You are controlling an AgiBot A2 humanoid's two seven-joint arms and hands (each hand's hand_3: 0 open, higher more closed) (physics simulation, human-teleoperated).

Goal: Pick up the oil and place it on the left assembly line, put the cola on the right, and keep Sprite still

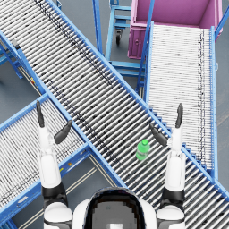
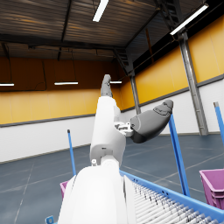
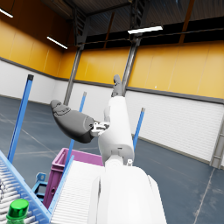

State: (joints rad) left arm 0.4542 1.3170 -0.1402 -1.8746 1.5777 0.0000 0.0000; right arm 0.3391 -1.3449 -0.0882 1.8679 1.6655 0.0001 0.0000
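Observation:
A green Sprite bottle (image 1: 142, 150) stands upright on the central roller conveyor (image 1: 89, 85), just left of my right arm; its green cap (image 3: 17, 210) shows in the right wrist view. My left hand (image 1: 50, 126) is raised over the left assembly line (image 1: 22, 143), fingers spread and holding nothing; the left wrist view shows the same hand (image 2: 131, 118) empty. My right hand (image 1: 172, 127) is also open and empty, lifted near the right assembly line (image 1: 179, 76) and showing as a dark hand (image 3: 87, 118) in its wrist view. No oil or cola shows in any view.
A purple bin (image 1: 174, 18) sits at the far end of the right line; it also appears in the wrist views (image 3: 74, 168) (image 2: 214, 186). Blue frame rails edge every conveyor. Grey floor lies between the lines.

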